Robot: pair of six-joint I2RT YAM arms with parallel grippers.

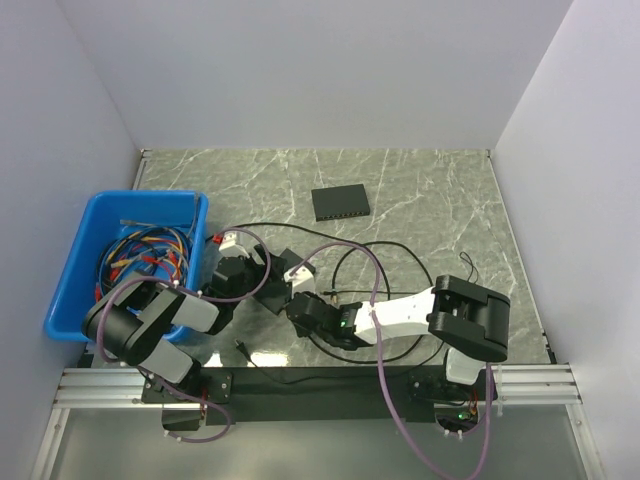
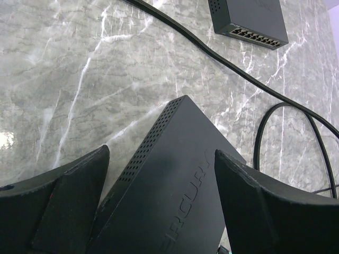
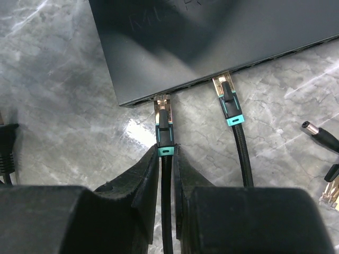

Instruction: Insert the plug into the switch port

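In the right wrist view my right gripper (image 3: 166, 151) is shut on a thin black cable just behind the plug (image 3: 163, 119), a small connector with a teal collar. The plug's tip touches the near edge of a black box marked MERCURY (image 3: 212, 37). I cannot tell how deep it sits. A second teal-collared plug (image 3: 228, 100) meets the same edge to the right. My left gripper (image 2: 161, 159) is open, with a finger on each side of this box (image 2: 175, 180). From above, the two grippers (image 1: 245, 262) (image 1: 300, 300) flank the box (image 1: 283, 258).
A small black switch (image 1: 340, 203) with a row of ports (image 2: 257, 38) lies further back. A blue bin (image 1: 70, 280) with coloured wires stands at the left. Black cable loops (image 1: 400, 260) lie on the marble table. A barrel connector (image 3: 318, 135) lies at the right.
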